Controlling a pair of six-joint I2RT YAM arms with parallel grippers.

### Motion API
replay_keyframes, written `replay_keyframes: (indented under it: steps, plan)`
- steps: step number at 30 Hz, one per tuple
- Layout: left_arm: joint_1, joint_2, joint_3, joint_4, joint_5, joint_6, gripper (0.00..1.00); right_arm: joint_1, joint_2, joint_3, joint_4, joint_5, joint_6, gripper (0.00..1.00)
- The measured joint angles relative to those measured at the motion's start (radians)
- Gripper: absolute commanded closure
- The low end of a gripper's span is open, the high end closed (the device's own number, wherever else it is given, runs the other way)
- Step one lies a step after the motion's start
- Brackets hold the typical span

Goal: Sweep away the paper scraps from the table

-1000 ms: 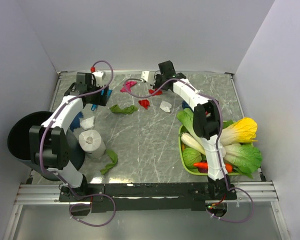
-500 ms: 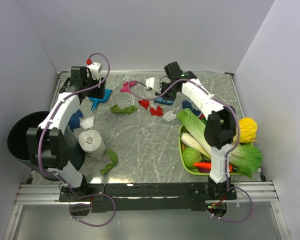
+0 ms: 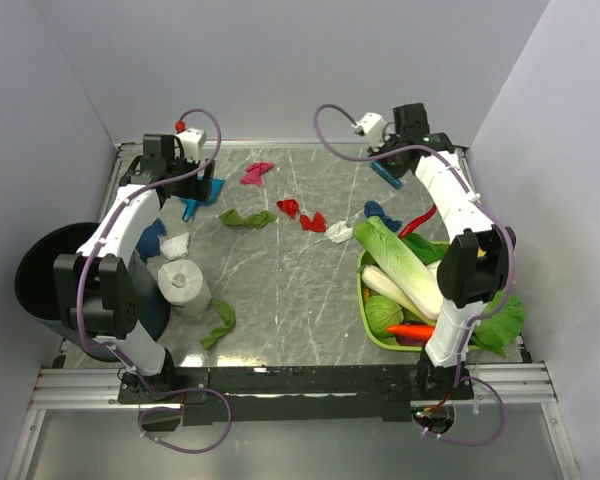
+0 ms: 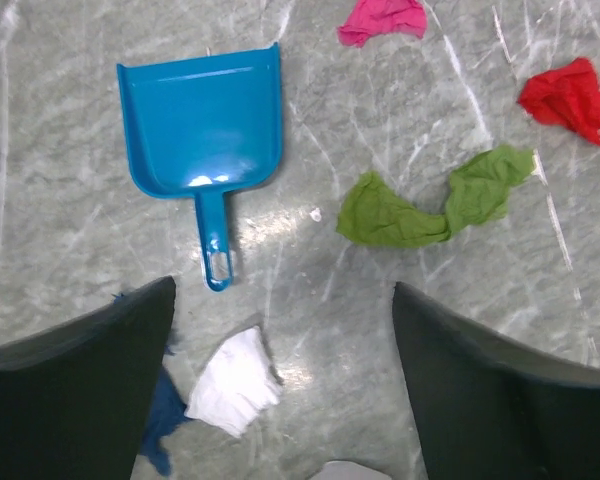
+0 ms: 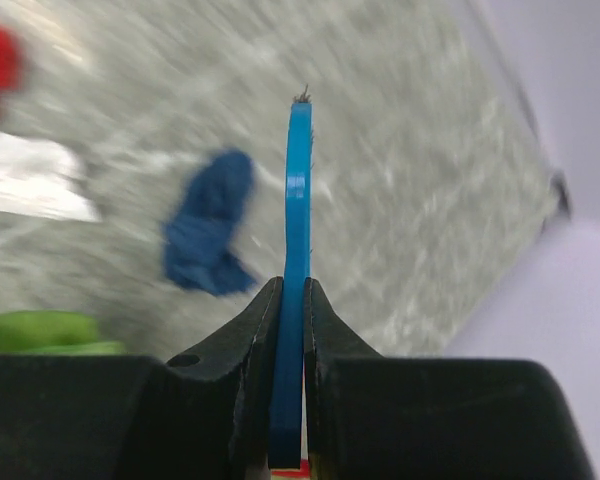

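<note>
Right gripper (image 5: pixel 290 292) clamped on blue brush (image 5: pixel 298 200). Blue paper scrap (image 3: pixel 375 212) nearest, at 7 o'clock in top view. Left gripper (image 4: pixel 282 290) jaws apart, empty, near dustpan (image 4: pixel 202 125).

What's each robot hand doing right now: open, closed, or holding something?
Left gripper: fingers open, holding nothing; the blue dustpan lies loose nearby.
Right gripper: fingers closed on a thin blue tool.

I can read no writing, label, brand mark or number in any of my views. Nothing legible shows on the blue dustpan (image 4: pixel 202 125) or on the bench (image 3: pixel 280 290).
</note>
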Motion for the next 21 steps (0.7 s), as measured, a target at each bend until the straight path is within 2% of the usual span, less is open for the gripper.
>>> replay_keyframes:
  steps: [7, 14, 21]
  plan:
    - [0.000, 0.020, 0.022, -0.024, 0.013, 0.015, 0.03, -0.153, 0.095, -0.004, -0.005, 0.150, 0.032, 1.00]
    - [0.000, 0.027, 0.023, -0.030, 0.048, 0.014, 0.03, -0.226, 0.103, -0.046, 0.027, 0.250, 0.039, 1.00]
    - [0.000, 0.028, 0.023, -0.033, 0.098, 0.016, 0.01, -0.272, 0.131, -0.014, -0.085, 0.217, 0.064, 1.00]
